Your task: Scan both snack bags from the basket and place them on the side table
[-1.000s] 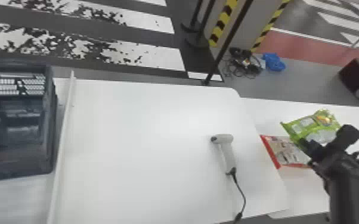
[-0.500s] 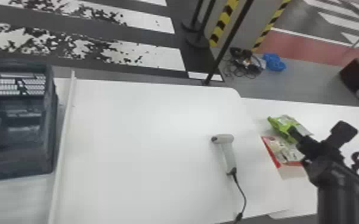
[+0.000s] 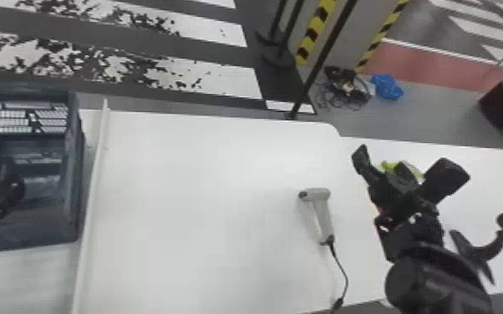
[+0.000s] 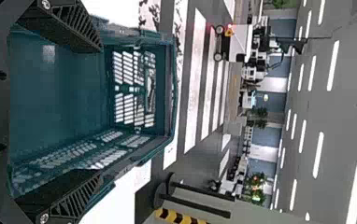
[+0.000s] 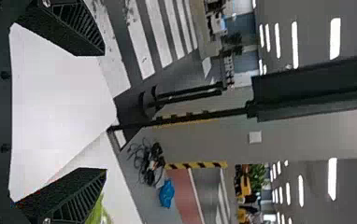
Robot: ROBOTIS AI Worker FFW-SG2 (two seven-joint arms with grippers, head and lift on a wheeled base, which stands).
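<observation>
Right end effector (image 3: pixel 405 167), spread, is hovering above side worktop (image 3: pixel 493 183), green bag (image 5: pixel 98 212) apparently lying below; left end effector (image 3: pixel 9 192), spread, is hovering at basket (image 3: pixel 75 167).

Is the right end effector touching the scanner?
Apart. The head view shows a clear strip of white tabletop between the scanner and the right end effector, which is farther to the right.
</observation>
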